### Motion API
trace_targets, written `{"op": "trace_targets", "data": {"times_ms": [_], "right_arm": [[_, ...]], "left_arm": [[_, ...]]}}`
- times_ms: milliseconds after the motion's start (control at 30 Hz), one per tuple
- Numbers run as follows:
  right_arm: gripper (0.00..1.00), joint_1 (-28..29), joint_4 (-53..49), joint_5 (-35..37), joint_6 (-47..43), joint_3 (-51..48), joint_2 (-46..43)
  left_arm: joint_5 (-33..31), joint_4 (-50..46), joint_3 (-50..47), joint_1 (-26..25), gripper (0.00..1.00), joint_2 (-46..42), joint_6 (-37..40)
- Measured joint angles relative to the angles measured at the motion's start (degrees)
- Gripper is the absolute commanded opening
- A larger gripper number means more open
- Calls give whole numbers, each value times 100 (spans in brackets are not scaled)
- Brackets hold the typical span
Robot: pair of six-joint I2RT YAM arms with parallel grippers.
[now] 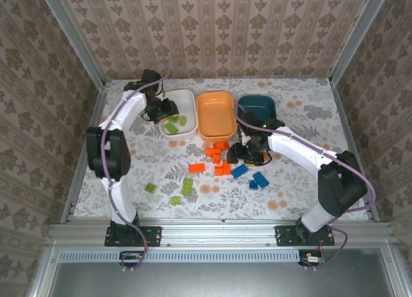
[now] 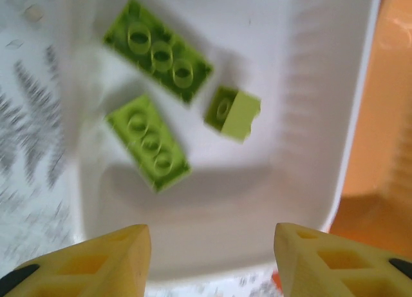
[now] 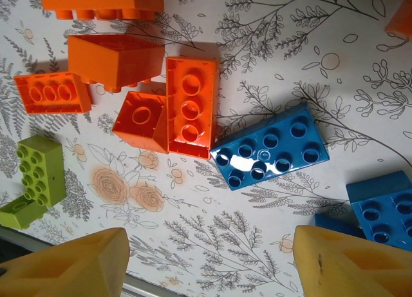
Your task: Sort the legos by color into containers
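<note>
My left gripper (image 1: 162, 110) (image 2: 212, 261) hangs open over the white container (image 1: 187, 100) (image 2: 309, 116), nothing between its fingers. Three lime green legos lie in that tub: two long ones (image 2: 158, 52) (image 2: 149, 142) and a small one (image 2: 233, 112). The orange container (image 1: 215, 116) and the dark teal container (image 1: 257, 106) stand to its right. My right gripper (image 1: 248, 153) (image 3: 212, 265) is open just above the table, with a blue lego (image 3: 270, 155) ahead of it and several orange legos (image 3: 190, 107) beyond. Another blue lego (image 3: 386, 213) sits by its right finger.
Loose legos lie mid-table: an orange cluster (image 1: 219, 158), blue ones (image 1: 239, 171) (image 1: 260, 179), green ones (image 1: 187, 185) (image 1: 150, 188) (image 1: 175, 200). A green lego (image 3: 40, 174) lies at the left of the right wrist view. Patterned walls enclose the table.
</note>
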Motion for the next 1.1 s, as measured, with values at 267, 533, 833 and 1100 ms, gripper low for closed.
{"op": "trace_targets", "data": {"times_ms": [267,533,833,1100], "right_arm": [[69,-11,11,-7,-66,90,302],[69,-48,186,-92,-63,90,352],[69,-48,240,-90,-63,90,348],[69,-79,262,-90,-63,35,245]], "left_arm": [[-640,-136,-1945,-1147,57,-2452,251],[-955,-114,-4015,-2953,59,-3176,-269],[-1217,297,-4024,-3770,60,-2124,-586],[-1296,380,-4026,-3773,60,-1878,-625]]}}
